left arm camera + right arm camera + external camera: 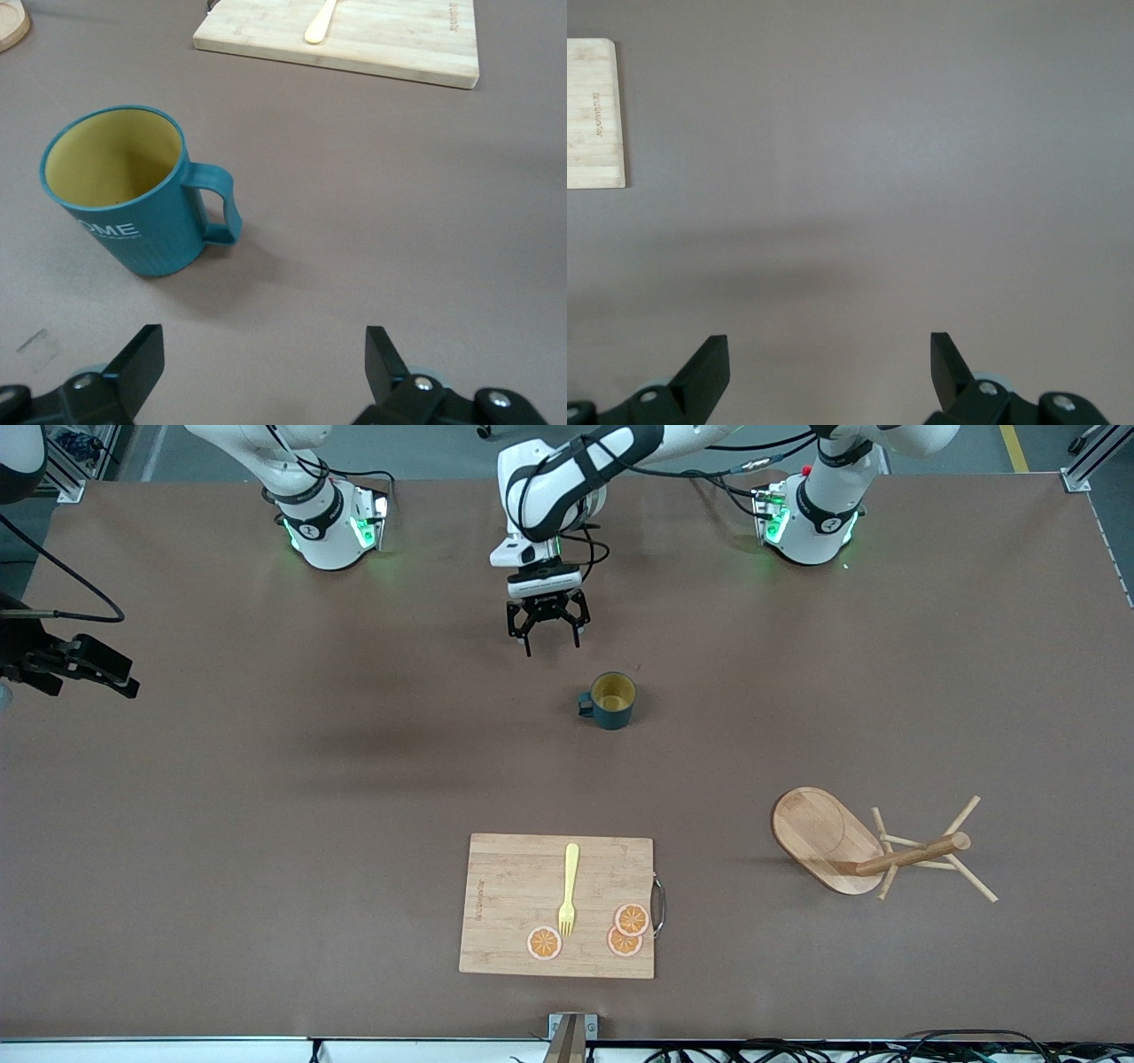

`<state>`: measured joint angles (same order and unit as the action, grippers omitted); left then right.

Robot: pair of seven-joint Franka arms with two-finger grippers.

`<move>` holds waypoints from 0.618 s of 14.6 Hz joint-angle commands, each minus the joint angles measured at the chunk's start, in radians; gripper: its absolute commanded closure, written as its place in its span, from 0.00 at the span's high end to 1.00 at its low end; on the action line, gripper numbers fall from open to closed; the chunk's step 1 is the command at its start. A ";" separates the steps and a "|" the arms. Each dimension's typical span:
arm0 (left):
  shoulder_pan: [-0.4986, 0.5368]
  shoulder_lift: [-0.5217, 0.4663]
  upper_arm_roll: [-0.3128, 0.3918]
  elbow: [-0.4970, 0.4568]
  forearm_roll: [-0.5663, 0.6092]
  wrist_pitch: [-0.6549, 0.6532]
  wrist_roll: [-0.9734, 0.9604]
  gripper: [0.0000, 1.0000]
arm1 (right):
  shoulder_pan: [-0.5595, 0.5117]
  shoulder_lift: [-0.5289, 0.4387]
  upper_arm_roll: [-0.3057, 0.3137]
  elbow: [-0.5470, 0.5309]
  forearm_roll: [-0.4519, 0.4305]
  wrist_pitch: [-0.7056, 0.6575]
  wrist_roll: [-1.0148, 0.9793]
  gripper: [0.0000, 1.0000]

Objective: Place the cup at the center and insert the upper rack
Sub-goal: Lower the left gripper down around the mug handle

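From the front, the cup stands upright on the brown counter, close to the middle. It looks like it is still to be picked up. The left gripper hangs over the bare counter just beside the cup, toward the robots' side. Its fingers are spread and hold nothing. The rack stands upright on its base toward the left arm's end of the counter. Its post and pegs point away from its oval base. So the cup part does not seem done, and the rack part is not done yet. A cutting board sits nearer the front camera than the cup. It has a yellow fork and three orange slices on it. The right gripper is at the right arm's end, by the edge of the view, and that arm waits. There is lots of open counter between the cup and the rack, so there is room to move.

From the left wrist, the cup is upright with white letters on its side. The two fingertips are wide apart and not touching it.

From the right wrist, the fingers are spread over bare counter. Only a corner of the board shows. I can't tell how high this gripper is.
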<state>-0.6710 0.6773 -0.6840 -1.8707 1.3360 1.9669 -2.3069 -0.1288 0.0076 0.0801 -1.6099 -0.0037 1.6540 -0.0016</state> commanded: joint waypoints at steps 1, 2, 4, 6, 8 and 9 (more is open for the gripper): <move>-0.034 0.025 0.020 0.024 0.040 -0.057 -0.008 1.00 | -0.005 -0.021 0.006 -0.021 -0.009 0.012 -0.003 1.00; -0.068 0.036 0.046 0.022 0.066 -0.089 -0.008 1.00 | 0.021 -0.021 -0.002 -0.021 -0.012 0.010 -0.003 1.00; -0.145 0.044 0.108 0.022 0.071 -0.135 -0.028 1.00 | 0.128 -0.021 -0.122 -0.021 -0.010 0.012 -0.002 1.00; -0.180 0.047 0.135 0.021 0.074 -0.137 -0.060 1.00 | 0.179 -0.021 -0.193 -0.021 -0.001 0.009 -0.003 1.00; -0.206 0.050 0.155 0.016 0.080 -0.140 -0.084 1.00 | 0.176 -0.021 -0.194 -0.021 -0.001 0.009 -0.012 1.00; -0.232 0.050 0.179 0.013 0.091 -0.138 -0.106 1.00 | 0.173 -0.021 -0.191 -0.021 -0.001 0.009 -0.012 1.00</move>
<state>-0.8668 0.7227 -0.5387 -1.8654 1.3941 1.8419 -2.3796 0.0291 0.0076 -0.0971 -1.6099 -0.0035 1.6550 -0.0057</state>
